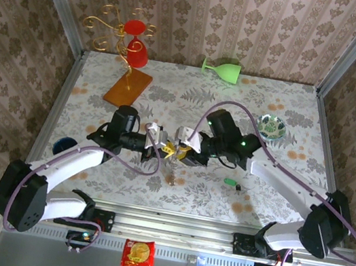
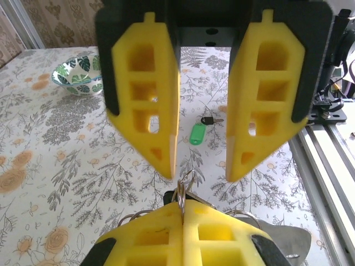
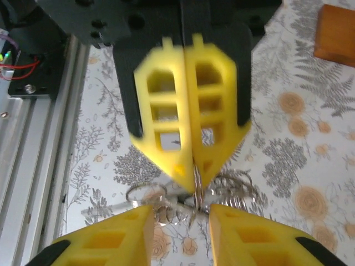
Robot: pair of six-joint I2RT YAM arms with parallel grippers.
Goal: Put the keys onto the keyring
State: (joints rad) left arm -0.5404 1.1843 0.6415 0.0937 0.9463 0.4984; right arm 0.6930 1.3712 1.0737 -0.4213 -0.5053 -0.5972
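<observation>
Pinching the keyring (image 2: 181,191): left gripper (image 2: 182,204) has its yellow fingers fully together, and the thin wire loops stick out just past the tips. In the right wrist view more loops fan out to both sides of the pinch, hanging above the floral table (image 1: 284,117).

Right gripper (image 3: 181,209) faces it head-on mid-table. Its jaws are parted with a clear gap and nothing is clamped between them. Its tips sit either side of the left gripper's closed tip, close to the wire; can't tell if they touch it.

Keys are not on the ring. Green key (image 2: 197,133) lies flat on the table, with the dark-headed key (image 2: 209,119) just beside it. Both are right of the grippers and a bit nearer, next to the right arm's forearm in the top view, well apart from the ring.

Patterned bowl (image 2: 77,75) sits further right and farther back. Green goblet (image 1: 222,67) lies on its side at the far edge.
</observation>
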